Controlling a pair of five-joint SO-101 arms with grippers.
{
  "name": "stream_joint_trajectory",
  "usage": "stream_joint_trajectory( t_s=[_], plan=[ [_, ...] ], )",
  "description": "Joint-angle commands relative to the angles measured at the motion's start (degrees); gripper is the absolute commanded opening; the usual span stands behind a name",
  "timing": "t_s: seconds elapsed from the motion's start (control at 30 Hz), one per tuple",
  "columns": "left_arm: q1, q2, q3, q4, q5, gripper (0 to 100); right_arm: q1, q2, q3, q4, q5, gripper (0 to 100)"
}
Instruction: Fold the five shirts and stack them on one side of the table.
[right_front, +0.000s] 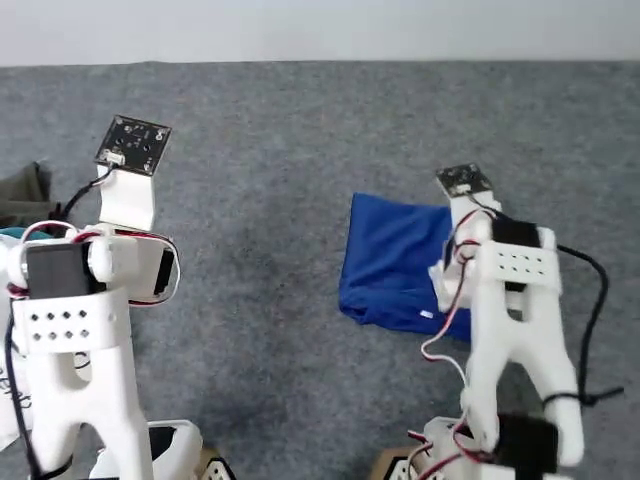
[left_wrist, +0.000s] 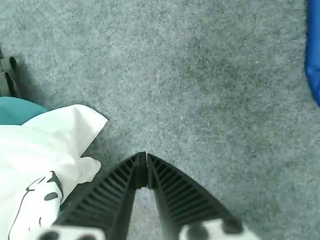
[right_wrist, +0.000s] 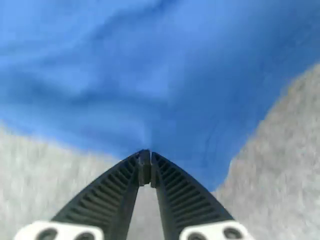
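**Both tools closed, right one at the blue shirt's edge**

Right arm (right_front: 515, 300) stood over the right part of the blue shirt (right_front: 390, 262), its white body covering that side of the cloth. Right tool (right_wrist: 145, 165) had its jaws closed, tips meeting with no gap. The tips sat right at the blue shirt's border, where blue met the grey bench (right_front: 260, 200). Could not tell whether any cloth was caught between the tips.

Blue shirt lay on the bench as a folded, roughly rectangular bundle with soft creases across it.

Left arm (right_front: 75, 330) stood well apart from the blue shirt, to its left across a stretch of grey bench. Left tool (left_wrist: 146, 167) was also closed, tips touching, hanging above the grey surface.

White shirt (left_wrist: 35, 155) with a dark print lay just beside the left tool, on the side away from the blue shirt. It was rumpled, with one corner sticking out toward the blue shirt. Teal shirt (left_wrist: 15, 111) showed at the white shirt's far edge, touching it and partly under it. Dark cloth (right_front: 25, 190) sat bunched beyond the teal shirt, at the bench's left edge, farthest from the blue shirt. All three pieces lay well apart from the blue shirt.

Pale wall (right_front: 320, 30) ran behind the bench's far edge, past the blue shirt.
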Motion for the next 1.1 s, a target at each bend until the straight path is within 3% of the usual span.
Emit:
stream_joint_trajectory(
  t_s=[0.0,0.17,0.37,0.67,0.9,1.07],
  plan=[
    [0.26,-1.58,-0.22,1.14,-0.18,1,1.36,-6.99,-0.97,6.20,5.36,1.4],
    [0.26,-1.58,-0.22,1.14,-0.09,1,-1.27,-14.02,-0.70,-1.54,3.69,1.4],
    [-0.18,-1.67,-0.31,1.14,-0.09,1,-13.49,-14.20,-0.53,-9.54,-0.79,1.1],
    [-0.18,-4.57,0.22,1.23,-0.26,1,-21.32,4.18,2.64,-19.03,-7.30,1.0],
    [-0.18,-8.26,7.16,1.23,-0.35,1,-32.57,13.49,2.55,-13.76,-10.20,1.0],
    [-0.18,-9.32,8.84,1.14,-0.35,1,-33.27,12.53,0.88,-10.51,-10.11,1.0]
  ],
)
